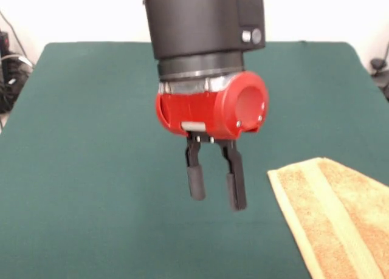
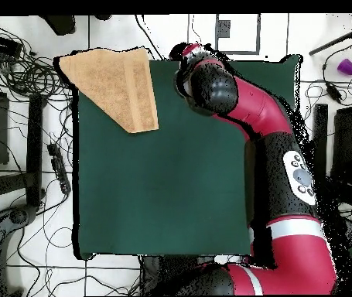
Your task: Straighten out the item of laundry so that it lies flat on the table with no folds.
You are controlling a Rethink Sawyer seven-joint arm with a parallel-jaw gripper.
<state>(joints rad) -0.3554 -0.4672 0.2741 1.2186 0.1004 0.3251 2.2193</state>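
The item of laundry (image 1: 340,212), an orange-yellow terry towel with a paler woven band, lies at the table's near right corner in the front view and runs out of frame. In the overhead view the towel (image 2: 117,85) sits at the upper left corner and reaches past the edges of the table (image 2: 163,186); its outline tapers to a point rather than forming a rectangle. My gripper (image 1: 217,199) hangs open above the green table (image 1: 91,139), left of the towel and apart from it, with nothing between its fingers. From overhead, the arm's head (image 2: 202,81) hides the gripper.
Tangled cables (image 2: 24,69) and black gear lie on the floor left of the table in the overhead view. A purple object (image 2: 346,66) sits on the floor at the upper right. My arm (image 2: 287,155) runs along the table's right edge.
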